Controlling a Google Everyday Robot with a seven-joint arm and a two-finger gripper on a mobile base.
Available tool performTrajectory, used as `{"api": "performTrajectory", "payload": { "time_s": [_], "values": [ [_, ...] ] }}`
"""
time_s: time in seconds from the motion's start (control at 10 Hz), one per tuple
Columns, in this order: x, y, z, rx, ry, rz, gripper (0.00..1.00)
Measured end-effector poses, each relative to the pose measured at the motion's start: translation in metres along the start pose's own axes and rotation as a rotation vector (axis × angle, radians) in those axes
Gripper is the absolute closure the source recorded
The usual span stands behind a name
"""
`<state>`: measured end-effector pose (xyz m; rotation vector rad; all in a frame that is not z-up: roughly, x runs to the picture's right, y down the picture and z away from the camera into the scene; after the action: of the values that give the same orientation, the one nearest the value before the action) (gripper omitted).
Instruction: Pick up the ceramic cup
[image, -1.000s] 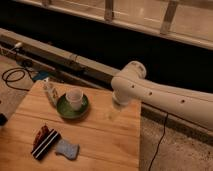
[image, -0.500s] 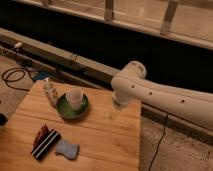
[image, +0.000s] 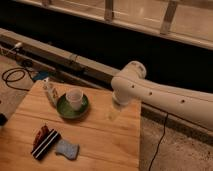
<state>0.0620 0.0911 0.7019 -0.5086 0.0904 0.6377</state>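
Observation:
The ceramic cup (image: 74, 98) is small, white and handleless. It stands upright in the shallow green dish (image: 70, 110) on the far left part of the wooden table (image: 105, 145). The white arm (image: 165, 97) comes in from the right. My gripper (image: 114, 112) hangs down from it over the table's far right part, to the right of the cup and dish and apart from them. It holds nothing that I can see.
A slim whitish patterned bottle (image: 50, 93) stands just left of the dish. A dark red and black packet (image: 44, 141) and a blue-grey sponge (image: 66, 149) lie near the front left. A black cable (image: 12, 76) coils on the floor at left. A rail runs behind the table.

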Motion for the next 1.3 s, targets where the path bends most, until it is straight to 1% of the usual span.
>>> {"api": "performTrajectory", "payload": {
  "time_s": [0.7,0.9,1.0,1.1,1.2,1.3],
  "values": [
    [0.000,-0.001,-0.001,0.004,0.001,-0.001,0.20],
    [-0.008,-0.008,-0.006,0.038,0.003,-0.008,0.20],
    [-0.020,-0.018,-0.013,0.064,0.001,-0.016,0.20],
    [-0.039,-0.029,-0.017,0.093,0.000,-0.030,0.20],
    [-0.055,-0.033,-0.018,0.107,-0.004,-0.044,0.20],
    [-0.078,-0.035,-0.018,0.122,-0.010,-0.068,0.20]
  ]
}}
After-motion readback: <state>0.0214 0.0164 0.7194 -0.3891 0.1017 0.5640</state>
